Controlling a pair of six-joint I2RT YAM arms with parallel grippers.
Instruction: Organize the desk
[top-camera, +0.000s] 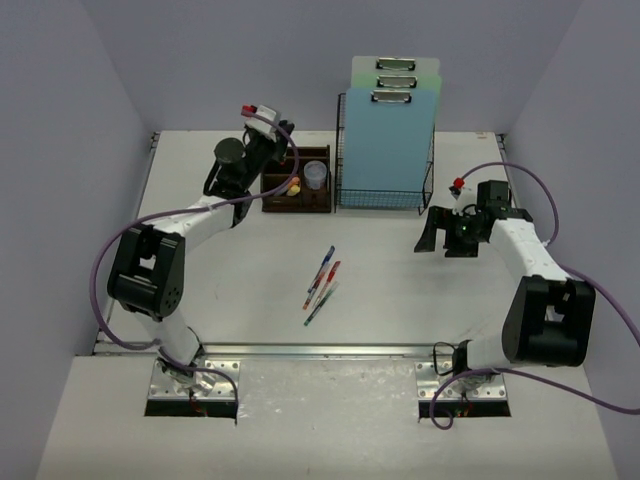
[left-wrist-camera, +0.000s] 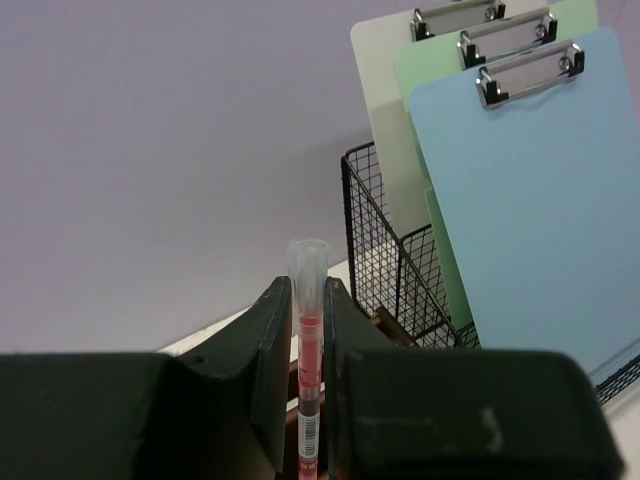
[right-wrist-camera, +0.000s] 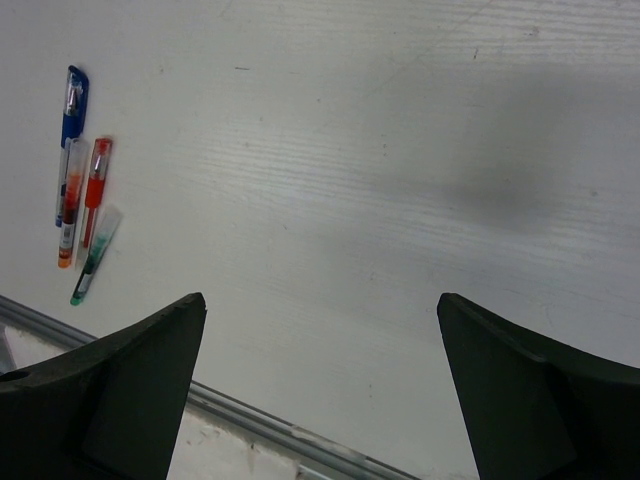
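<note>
My left gripper (top-camera: 277, 158) hangs over the dark-brown wooden organizer (top-camera: 318, 198) at the back left of the white desk (top-camera: 400, 300). In the left wrist view the left gripper (left-wrist-camera: 308, 287) is shut on a red pen (left-wrist-camera: 311, 345), whose clear cap sticks out past the fingertips. Several loose pens (top-camera: 322, 280) lie side by side at mid-desk; the right wrist view shows a blue pen (right-wrist-camera: 71, 105), a red pen (right-wrist-camera: 96, 185) and a green pen (right-wrist-camera: 96, 255) among them. My right gripper (top-camera: 433, 236) hovers over the desk's right side, and the right gripper (right-wrist-camera: 322, 300) is open with nothing between its fingers.
A black wire-mesh rack (top-camera: 386, 195) holding three clipboards (top-camera: 392, 130) stands at the back, right of the organizer. A clear cup (top-camera: 315, 177) and small yellow and red items sit in the organizer. A metal rail (top-camera: 320, 350) runs along the near edge.
</note>
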